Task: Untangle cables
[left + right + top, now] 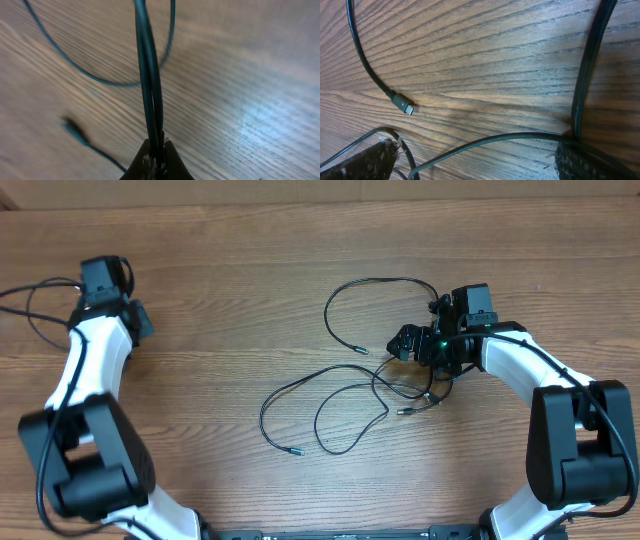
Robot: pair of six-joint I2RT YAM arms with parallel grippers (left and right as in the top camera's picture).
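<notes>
The cables [375,376] under right end effector [418,352]

Long thin black flexible cables [580,90], plug tip [409,109] silver. Flat brown wooden counter [250,280], darker streaked grain. Jointed robot arms [90,360], white shells, black joints. Small light [437,333], green.

Nothing legible — no text, label or number on the cables [149,75] or table [250,260].

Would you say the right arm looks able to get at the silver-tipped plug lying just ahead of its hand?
Probably yes: the right hand is open and the plug lies on bare table close ahead, nothing covering it. A cable crossing between the fingers might get caught too.
</notes>
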